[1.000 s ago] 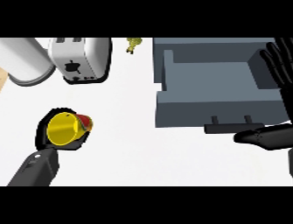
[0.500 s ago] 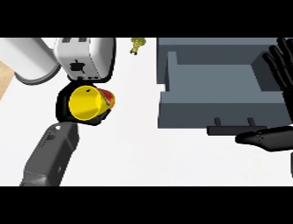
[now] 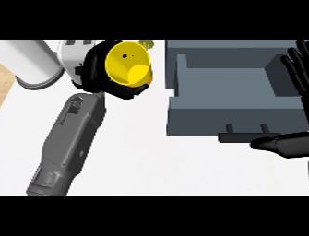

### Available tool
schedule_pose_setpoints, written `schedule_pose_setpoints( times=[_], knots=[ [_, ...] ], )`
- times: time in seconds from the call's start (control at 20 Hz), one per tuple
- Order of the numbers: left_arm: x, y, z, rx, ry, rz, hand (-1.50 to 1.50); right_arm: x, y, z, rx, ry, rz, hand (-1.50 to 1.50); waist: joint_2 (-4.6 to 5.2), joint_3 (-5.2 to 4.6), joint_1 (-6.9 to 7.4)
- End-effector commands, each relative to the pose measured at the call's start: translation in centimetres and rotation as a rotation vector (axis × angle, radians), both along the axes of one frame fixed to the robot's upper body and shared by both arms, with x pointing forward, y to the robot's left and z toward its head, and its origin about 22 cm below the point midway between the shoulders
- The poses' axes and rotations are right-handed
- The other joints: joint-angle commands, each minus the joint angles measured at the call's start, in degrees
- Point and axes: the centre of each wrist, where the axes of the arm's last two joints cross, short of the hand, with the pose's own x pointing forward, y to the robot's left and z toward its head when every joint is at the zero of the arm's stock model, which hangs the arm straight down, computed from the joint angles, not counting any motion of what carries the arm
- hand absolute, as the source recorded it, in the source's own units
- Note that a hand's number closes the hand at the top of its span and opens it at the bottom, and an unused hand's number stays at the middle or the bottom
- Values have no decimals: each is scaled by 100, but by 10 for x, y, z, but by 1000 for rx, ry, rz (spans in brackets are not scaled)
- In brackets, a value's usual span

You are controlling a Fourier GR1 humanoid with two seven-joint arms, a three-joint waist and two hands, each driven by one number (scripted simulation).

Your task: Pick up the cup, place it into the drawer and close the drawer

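Cup: bright yellow, tipped so its open mouth faces the camera; inside is plain yellow with a small dark dot near the upper wall. It sits high in the view, left of the drawer, in front of a white appliance.

Left hand: black fingers curled round the cup's outside, wrapping its left and lower edges; the cup is held clear of the counter. Grey forearm runs down-left from the hand toward the lower edge.

Drawer: grey-blue box, pulled open, its hollow facing up, handle on the near front. Cup is just beside the drawer's left wall, outside it.

Right hand: at the right edge, fingers straight and spread, pointing up over the drawer's right side; thumb reaches left, close to the handle. Holds nothing.

White cylinder stands upper left, beside the appliance.
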Motion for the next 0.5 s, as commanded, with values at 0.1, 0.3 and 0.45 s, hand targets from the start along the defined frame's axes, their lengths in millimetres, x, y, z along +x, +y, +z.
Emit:
schedule_pose_setpoints(
  times=[0.1, 0.3, 0.45],
  knots=[
    [17, -65, 85, 71, -14, -2, 150, 6, 2, 8, 2, -6, 4, -150, 34, -2, -128],
    [18, -85, 107, 106, 21, 2, 150, 8, 2, -1, -23, -9, -10, -150, 41, -3, -88],
    [28, -106, 128, 137, 92, 49, 150, 5, 7, 4, 3, -7, 26, -150, 73, -1, -243]
  ],
)
